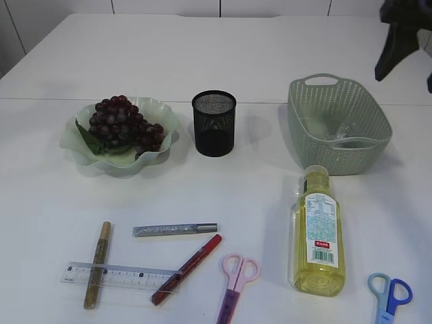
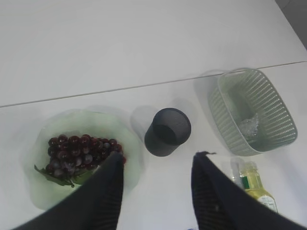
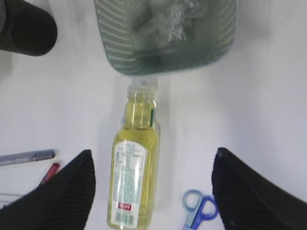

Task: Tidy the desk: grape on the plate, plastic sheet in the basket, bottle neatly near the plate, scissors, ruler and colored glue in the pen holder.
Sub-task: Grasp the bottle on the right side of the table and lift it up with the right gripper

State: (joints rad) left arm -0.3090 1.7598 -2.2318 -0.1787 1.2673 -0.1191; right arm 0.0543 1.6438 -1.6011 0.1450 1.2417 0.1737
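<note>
So far two parts look done: the grape (image 1: 121,123) lies on the plate (image 1: 158,111) and the crumpled plastic sheet (image 1: 341,131) sits in the basket (image 1: 337,145); the bottle (image 1: 318,233) lies flat in front of the basket, well apart from the plate. The pen holder (image 1: 214,123) looks empty; the ruler (image 1: 118,275), three glue sticks (image 1: 174,229) and both scissors (image 1: 236,280) lie on the desk. The left gripper (image 2: 156,187) and right gripper (image 3: 153,191) hang with jaws apart, holding nothing.

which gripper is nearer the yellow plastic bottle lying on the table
Right. The right gripper hangs open above the yellow plastic bottle, which lies between its jaws in the right wrist view. The left gripper points towards the black mesh pen holder; the bottle sits off to its right.
</note>
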